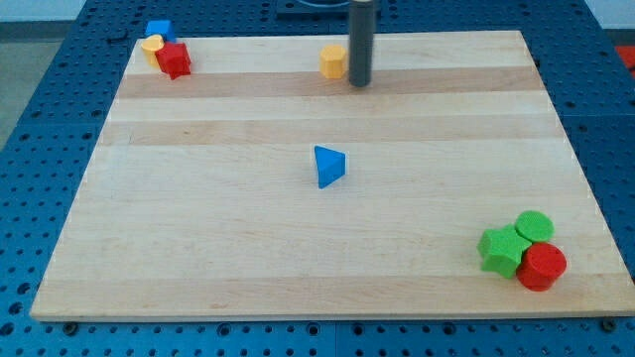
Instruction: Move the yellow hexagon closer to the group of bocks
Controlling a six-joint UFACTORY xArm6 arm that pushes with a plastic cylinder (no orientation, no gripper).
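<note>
The yellow hexagon [333,60] sits near the view's top edge of the wooden board, about mid-width. My tip [359,83] is right beside it, on its right side, touching or nearly touching. A group of blocks sits at the view's top left corner: a blue block [159,31], a yellow block [152,46] and a red block [175,60], packed together.
A blue triangle [329,166] lies near the board's centre. At the view's bottom right are a green star-like block [502,250], a green cylinder [534,227] and a red cylinder [542,266]. The board [198,218] rests on a blue perforated table.
</note>
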